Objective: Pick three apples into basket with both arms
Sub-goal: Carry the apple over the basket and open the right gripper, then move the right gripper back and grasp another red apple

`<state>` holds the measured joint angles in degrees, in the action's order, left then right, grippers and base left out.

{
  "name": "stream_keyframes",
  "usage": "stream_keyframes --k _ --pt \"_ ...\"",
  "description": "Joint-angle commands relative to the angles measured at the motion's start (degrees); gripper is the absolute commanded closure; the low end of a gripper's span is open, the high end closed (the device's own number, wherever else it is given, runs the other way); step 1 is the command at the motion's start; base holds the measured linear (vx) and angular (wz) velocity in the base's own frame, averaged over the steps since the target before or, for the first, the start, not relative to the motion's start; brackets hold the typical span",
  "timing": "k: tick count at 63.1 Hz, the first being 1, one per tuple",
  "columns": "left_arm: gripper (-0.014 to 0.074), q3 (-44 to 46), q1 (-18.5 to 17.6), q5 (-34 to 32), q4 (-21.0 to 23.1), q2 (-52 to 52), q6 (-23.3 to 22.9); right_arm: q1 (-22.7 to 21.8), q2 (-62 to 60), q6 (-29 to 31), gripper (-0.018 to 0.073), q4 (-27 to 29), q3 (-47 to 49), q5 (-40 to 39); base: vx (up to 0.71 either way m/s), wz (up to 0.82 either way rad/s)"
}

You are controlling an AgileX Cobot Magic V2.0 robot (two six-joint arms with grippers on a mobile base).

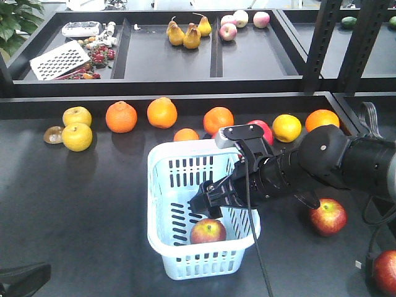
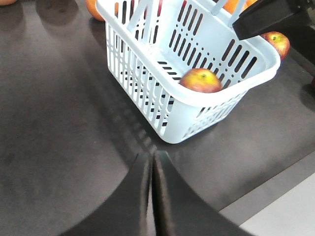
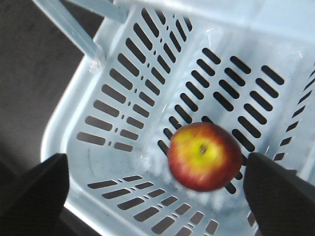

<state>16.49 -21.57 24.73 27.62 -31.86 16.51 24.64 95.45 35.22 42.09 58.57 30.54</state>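
1. In the front view, the right hand (image 1: 206,204) hangs just inside the pale blue basket (image 1: 154,204). It is directly above one dark red apple (image 1: 208,231), which lies on the basket floor near the front wall.
2. The right wrist view shows how that hand stands. Its two fingers (image 3: 39,189) are spread wide at the frame's edges with nothing between them. The apple sits below, clear of both, with its stem end turned upward.
3. The left wrist view shows the left hand (image 2: 152,160). Its fingertips (image 2: 128,206) are pressed together with nothing gripped, low over the dark tabletop (image 2: 59,128). It is near a corner of the basket but apart from it.
4. The front view takes in two more of the dark red fruit on the tabletop to the right of the basket. The second apple (image 1: 328,216) lies near the basket, under the right arm. The third apple (image 1: 387,272) is cut off by the frame's right edge. The left wrist view catches only the second apple, past the far rim.
5. The row of oranges (image 1: 162,112) behind the basket shows whole only from the front.
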Motion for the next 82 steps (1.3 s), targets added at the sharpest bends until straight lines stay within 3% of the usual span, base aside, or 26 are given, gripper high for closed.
stream_keyframes --k 1,8,13,22,33,36,41,50,56,67,76,82 --pt "0.0603 1.4 0.1 -3.6 1.3 -0.3 -0.5 0.0 -3.2 0.7 -0.0064 0.2 1.8 -0.2 0.0 0.0" --pt "0.0603 1.4 0.1 -3.6 1.3 -0.3 -0.5 0.0 -5.8 -1.7 0.0076 -5.0 1.8 2.9 0.0 0.0" --pt "0.0603 1.4 0.1 -3.6 1.3 -0.3 -0.5 -0.1 -7.9 -5.7 0.0242 -12.2 1.8 6.5 0.0 0.0" --pt "0.0603 1.4 0.1 -3.6 1.3 -0.3 -0.5 -0.1 -11.3 -20.5 0.0577 -30.0 1.8 11.7 0.0 0.0" --pt "0.0603 1.4 0.1 -3.6 1.2 -0.3 -0.5 -0.3 -14.2 -37.5 0.0568 -50.4 1.8 14.0 0.0 0.0" --pt "0.0603 1.4 0.1 -3.6 1.2 -0.3 -0.5 -1.2 -14.5 -40.6 0.0568 -53.8 1.8 13.8 0.0 0.0" --pt "0.0603 1.4 0.1 -3.6 1.2 -0.3 -0.5 -4.7 -14.5 -42.0 0.0566 -54.7 1.8 13.7 0.0 0.0" --pt "0.0603 1.4 0.1 -3.6 1.2 -0.3 -0.5 -13.2 -14.0 -38.8 0.0529 -52.0 1.8 9.7 0.0 0.0" --pt "0.0603 1.4 0.1 -3.6 1.2 -0.3 -0.5 -19.5 -12.9 -33.6 0.0461 -45.1 1.8 7.1 0.0 0.0" --pt "0.0603 1.4 0.1 -3.6 1.2 -0.3 -0.5 -28.9 -7.1 -20.9 0.018 -34.2 1.8 5.4 0.0 0.0" --pt "0.0603 1.4 0.1 -3.6 1.2 -0.3 -0.5 -32.1 -1.2 -19.7 -0.0101 -31.9 1.8 2.1 0.0 0.0" --pt "0.0603 1.4 0.1 -3.6 1.2 -0.3 -0.5 -32.0 1.8 -19.1 -0.017 -32.4 1.9 -0.3 0.0 0.0"
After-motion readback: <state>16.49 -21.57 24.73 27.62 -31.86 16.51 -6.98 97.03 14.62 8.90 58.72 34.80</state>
